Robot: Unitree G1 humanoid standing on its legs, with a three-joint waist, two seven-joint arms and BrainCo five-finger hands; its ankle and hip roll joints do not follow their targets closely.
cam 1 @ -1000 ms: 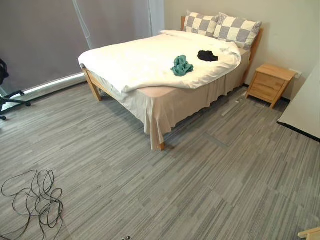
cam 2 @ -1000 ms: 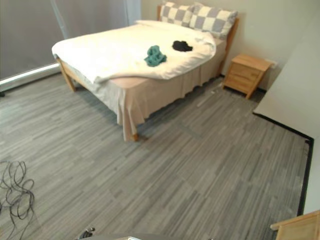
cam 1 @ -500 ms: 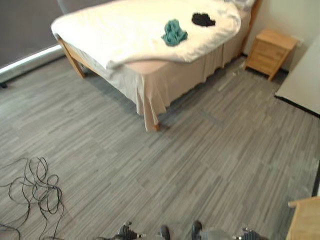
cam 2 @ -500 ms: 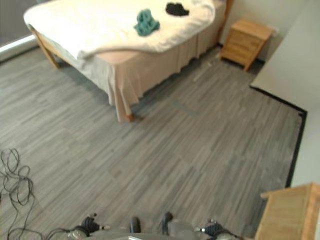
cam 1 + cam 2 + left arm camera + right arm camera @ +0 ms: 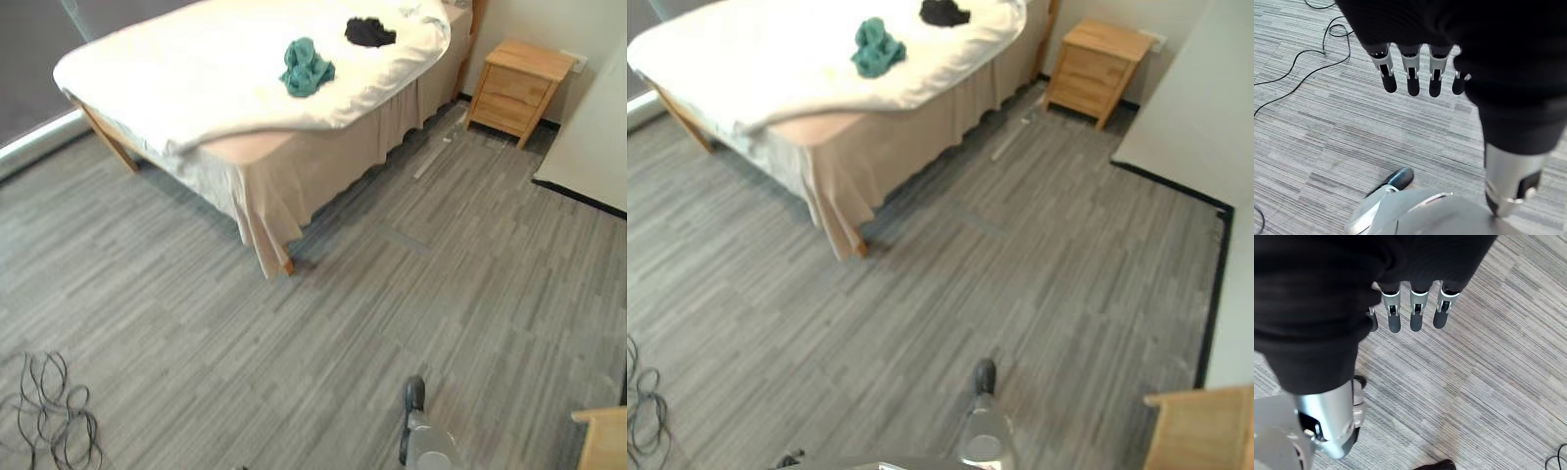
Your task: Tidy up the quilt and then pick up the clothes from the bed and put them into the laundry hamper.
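A wooden bed (image 5: 113,152) stands at the far side of the room under a white quilt (image 5: 206,73) that lies askew, leaving the beige sheet bare at the near corner. On the quilt lie a crumpled teal garment (image 5: 306,68) and, further back, a black garment (image 5: 369,31). My left hand (image 5: 1410,73) hangs over the grey floor with straight fingers and holds nothing. My right hand (image 5: 1413,308) hangs the same way, fingers straight and empty. Both hands are well short of the bed.
A wooden nightstand (image 5: 515,84) stands right of the bed by the wall. A white wall stands at the far right. A pale wooden furniture corner (image 5: 605,436) sits at the lower right. Grey plank flooring (image 5: 392,294) spreads between me and the bed.
The camera has tilted down and shifted: the bed sits higher and further left in the picture, and its pillows have left the frame. The garments lie as before.
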